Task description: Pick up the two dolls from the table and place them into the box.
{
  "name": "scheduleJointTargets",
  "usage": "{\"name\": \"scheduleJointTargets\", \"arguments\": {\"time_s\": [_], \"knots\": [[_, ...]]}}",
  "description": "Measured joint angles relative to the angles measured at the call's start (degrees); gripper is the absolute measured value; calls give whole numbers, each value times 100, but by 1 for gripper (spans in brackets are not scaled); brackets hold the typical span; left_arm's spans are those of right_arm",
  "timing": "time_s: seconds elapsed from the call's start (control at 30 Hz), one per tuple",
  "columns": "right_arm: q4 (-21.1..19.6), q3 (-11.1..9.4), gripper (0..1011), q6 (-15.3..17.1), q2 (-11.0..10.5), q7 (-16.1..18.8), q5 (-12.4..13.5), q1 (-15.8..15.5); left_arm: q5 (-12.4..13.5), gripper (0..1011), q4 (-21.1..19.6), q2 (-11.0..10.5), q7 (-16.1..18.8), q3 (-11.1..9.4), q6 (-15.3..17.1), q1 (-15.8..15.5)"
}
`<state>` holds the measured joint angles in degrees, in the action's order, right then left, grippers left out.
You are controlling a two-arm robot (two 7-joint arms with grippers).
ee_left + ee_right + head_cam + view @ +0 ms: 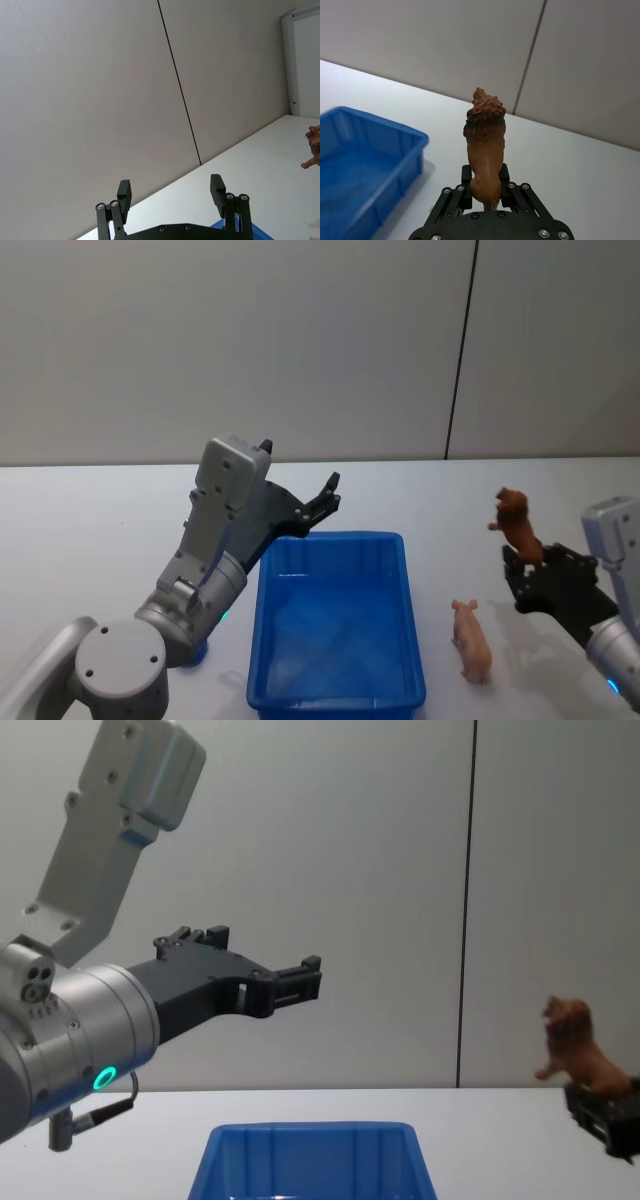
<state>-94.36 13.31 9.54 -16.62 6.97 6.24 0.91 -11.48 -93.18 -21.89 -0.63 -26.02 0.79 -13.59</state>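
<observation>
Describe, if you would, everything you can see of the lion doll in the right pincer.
The lion doll is orange-brown with a darker, shaggy mane and a smooth body that looks like moulded plastic. It stands upright, head up, forelegs raised. The right pincer is shut on its hindquarters, one finger on each flank; nothing else touches it. It is held off the table, to the right of the blue box.

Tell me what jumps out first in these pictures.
The brown lion doll, clamped upright in the right end effector, is raised above the table, right of the blue box. The pink pig doll is on the table between the box and that arm. The left end effector hangs open above the box's far left corner.
</observation>
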Motion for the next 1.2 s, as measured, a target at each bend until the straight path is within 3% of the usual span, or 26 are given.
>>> {"name": "scheduleJointTargets", "arguments": {"time_s": [0.27,0.5,0.6,0.9,1.0,1.2], "knots": [[-120,56,286,-28,52,526,173,88,0,1000,0,0,0,0,0,0],[-147,167,284,182,183,1010,300,222,0,1001,0,0,0,0,0,0],[-101,290,286,435,345,1294,347,366,0,1001,0,0,0,0,0,0],[153,553,286,1040,726,1670,378,686,0,1000,0,0,0,0,0,0],[290,655,349,1281,885,1781,382,818,0,1000,0,0,0,0,0,0],[521,805,569,1582,1121,1932,385,1027,0,1000,0,0,0,0,0,0]]}}
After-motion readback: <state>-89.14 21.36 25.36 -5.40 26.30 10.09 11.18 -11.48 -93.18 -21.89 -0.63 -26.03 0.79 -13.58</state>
